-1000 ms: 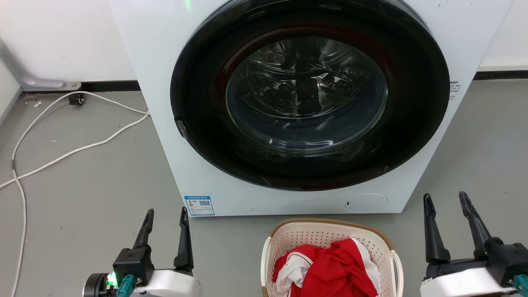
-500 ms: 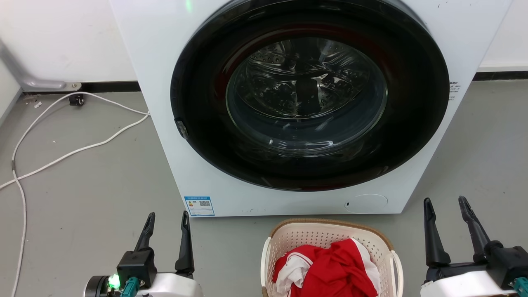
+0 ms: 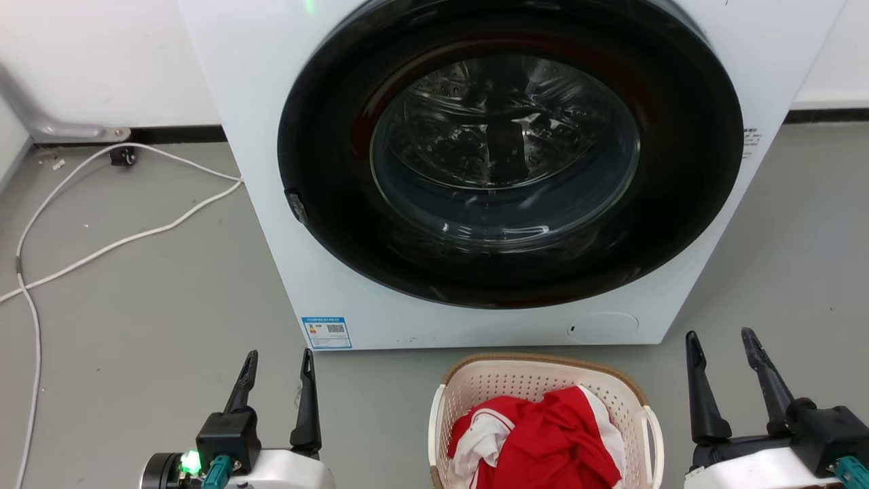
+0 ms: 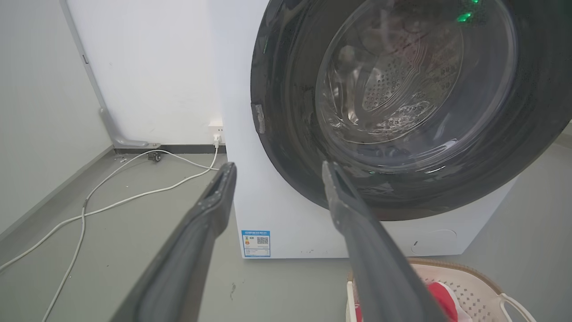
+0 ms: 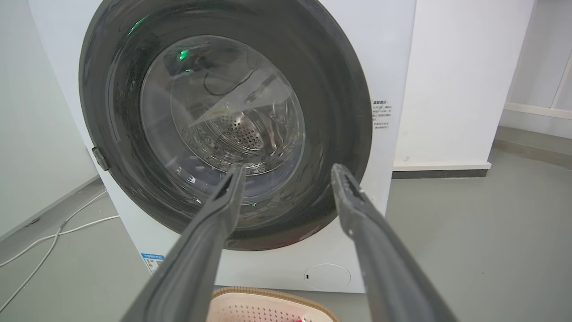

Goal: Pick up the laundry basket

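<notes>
Both arms are hanging low, the left gripper (image 3: 279, 353) and right gripper (image 3: 718, 333) pointing at the washer (image 3: 237, 81), both spread apart and empty. The laundry basket (image 3: 502, 387) is sitting on the floor (image 3: 136, 305) between them. Compared to a second ago, the right gripper is drifting slightly inward.

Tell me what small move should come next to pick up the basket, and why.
Probably swing both arms inward and down toward the handles of the basket. The left gripper and right gripper flank it with jaws open, touching nothing, and the white handles sit on the sides facing them.
</notes>
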Robot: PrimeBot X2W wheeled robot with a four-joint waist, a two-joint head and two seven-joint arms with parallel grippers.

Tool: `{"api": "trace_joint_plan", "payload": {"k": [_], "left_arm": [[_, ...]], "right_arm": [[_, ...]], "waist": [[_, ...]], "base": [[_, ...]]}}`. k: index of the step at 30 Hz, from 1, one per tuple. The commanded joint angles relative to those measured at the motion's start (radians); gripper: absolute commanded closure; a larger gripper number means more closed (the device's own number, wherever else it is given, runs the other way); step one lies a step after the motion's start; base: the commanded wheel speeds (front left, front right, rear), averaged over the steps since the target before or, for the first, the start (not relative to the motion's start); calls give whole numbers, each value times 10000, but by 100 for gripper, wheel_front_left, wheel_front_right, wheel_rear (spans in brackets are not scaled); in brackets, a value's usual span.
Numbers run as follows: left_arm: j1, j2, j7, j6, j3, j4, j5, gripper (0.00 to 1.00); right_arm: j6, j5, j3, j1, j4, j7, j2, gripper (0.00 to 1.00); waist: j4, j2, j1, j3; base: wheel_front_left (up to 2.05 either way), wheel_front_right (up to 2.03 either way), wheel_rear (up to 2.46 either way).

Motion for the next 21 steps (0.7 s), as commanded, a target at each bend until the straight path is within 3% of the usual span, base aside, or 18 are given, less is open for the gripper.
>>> {"api": "trace_joint_plan", "payload": {"k": [1, 10, 21], "left_arm": [[-109, 23, -28, -58, 13, 29, 55, 0], [-1162, 18, -26, -518, -479, 1030, 117, 0], [-3586, 20, -28, -1184, -1432, 4110, -207, 0]], "right_arm": [[-3, -59, -16, -34, 47, -19, -40, 0], [-3, -668, -852, -682, 1175, -18, -36, 0], [-5, -2082, -1619, -2715, 4107, -19, -34, 0]], "waist": [[-29, 0, 0, 58], [-148, 0, 0, 1193], [-510, 0, 0, 3286]], "base": [[0, 0, 0], [0, 0, 0], [0, 0, 0]]}}
